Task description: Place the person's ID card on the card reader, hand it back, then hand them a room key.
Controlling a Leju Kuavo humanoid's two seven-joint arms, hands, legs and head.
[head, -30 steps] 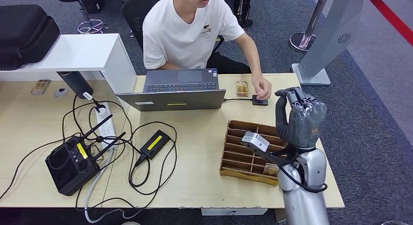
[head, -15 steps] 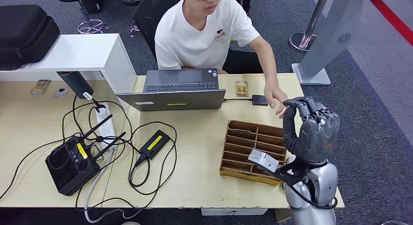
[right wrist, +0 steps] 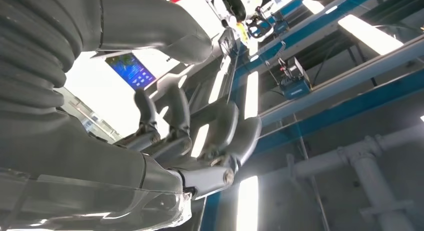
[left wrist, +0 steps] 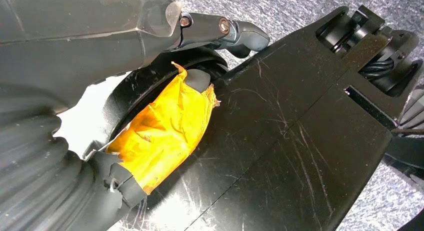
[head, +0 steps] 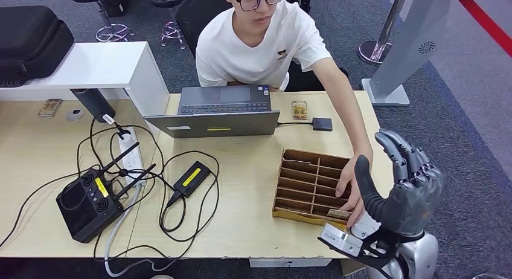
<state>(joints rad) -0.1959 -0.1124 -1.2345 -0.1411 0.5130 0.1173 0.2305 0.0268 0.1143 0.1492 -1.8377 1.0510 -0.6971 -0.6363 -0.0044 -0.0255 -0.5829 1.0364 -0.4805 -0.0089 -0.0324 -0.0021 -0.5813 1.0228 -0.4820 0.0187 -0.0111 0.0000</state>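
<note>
My right hand [head: 403,191] is raised past the table's near right corner, fingers spread and pointing up, nothing in it; the right wrist view has those fingers [right wrist: 200,141] loosely curved against the ceiling. A person in a white shirt reaches across, and their hand [head: 350,191] lies on the near right end of the wooden slotted tray [head: 302,170], by a card [head: 338,214] in its front slot. The small black card reader [head: 322,124] sits at the far side with a printed card [head: 299,110] beside it. My left hand [left wrist: 150,131] hangs by my body, holding nothing.
An open laptop [head: 220,113] stands at the far middle. A black controller [head: 87,200], a power strip [head: 130,152], a black adapter [head: 192,177] and tangled cables cover the left half. A white shelf [head: 90,64] sits far left, a grey stand [head: 404,55] on the right floor.
My right hand has dropped and drawn back toward the near right corner, fingers opening upward. The person's hand left the card reader and moved to the wooden tray.
</note>
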